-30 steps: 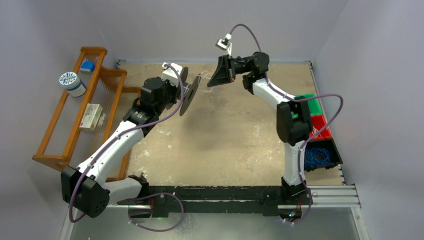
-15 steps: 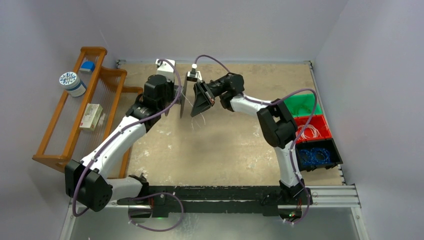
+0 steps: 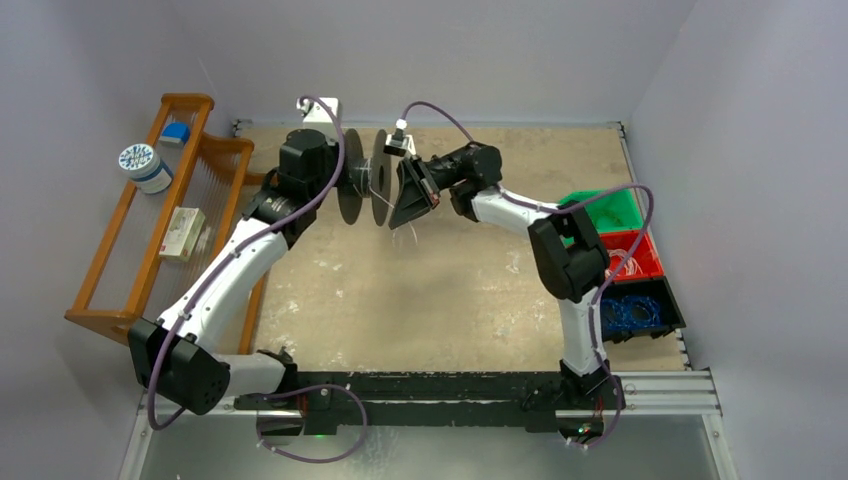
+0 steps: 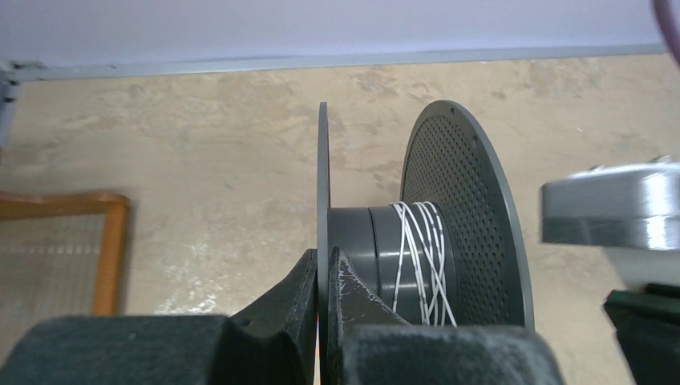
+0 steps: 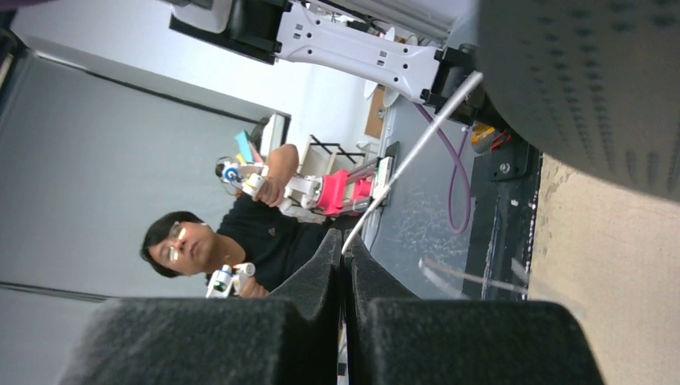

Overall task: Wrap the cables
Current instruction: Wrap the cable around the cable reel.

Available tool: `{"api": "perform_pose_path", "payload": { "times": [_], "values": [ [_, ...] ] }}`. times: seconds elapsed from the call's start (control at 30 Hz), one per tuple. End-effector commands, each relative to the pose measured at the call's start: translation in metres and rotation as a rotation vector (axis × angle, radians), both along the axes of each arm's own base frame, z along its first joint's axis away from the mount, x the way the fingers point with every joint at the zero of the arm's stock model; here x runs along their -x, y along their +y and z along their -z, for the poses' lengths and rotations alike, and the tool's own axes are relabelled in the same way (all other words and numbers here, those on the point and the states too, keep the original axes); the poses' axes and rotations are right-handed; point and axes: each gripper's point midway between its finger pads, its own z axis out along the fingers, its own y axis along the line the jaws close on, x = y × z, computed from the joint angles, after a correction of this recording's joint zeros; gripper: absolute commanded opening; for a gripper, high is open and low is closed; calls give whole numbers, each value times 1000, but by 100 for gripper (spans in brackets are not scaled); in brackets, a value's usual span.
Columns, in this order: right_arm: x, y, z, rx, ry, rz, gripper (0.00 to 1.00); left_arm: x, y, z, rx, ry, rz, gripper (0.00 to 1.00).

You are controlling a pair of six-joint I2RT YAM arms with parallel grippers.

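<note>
A dark grey spool hangs in the air over the far middle of the table. My left gripper is shut on the spool's thin left flange, one finger on each side of it. Several turns of thin whitish cable cross over the spool's core. My right gripper sits right beside the perforated right flange. It is shut on the cable, which runs taut from its fingertips up toward the spool. A faint loose strand trails below the right gripper.
A wooden rack stands at the left with a white tub and a small box. Green, red and black bins line the right edge. A person shows in the right wrist view.
The left arm has turned the spool. The right gripper came left and down from the far middle to the spool, and its jaws shut on the cable.
</note>
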Motion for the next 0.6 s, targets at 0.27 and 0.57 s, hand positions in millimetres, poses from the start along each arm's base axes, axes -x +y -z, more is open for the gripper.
{"api": "perform_pose_path", "payload": {
  "times": [0.27,0.57],
  "values": [
    [46,-41,-36,-526,-775,37,0,-5,9,-59,292,-107,0,0],
    [15,-30,-49,-624,-854,283,0,-6,5,-60,336,-102,23,0]
  ]
}}
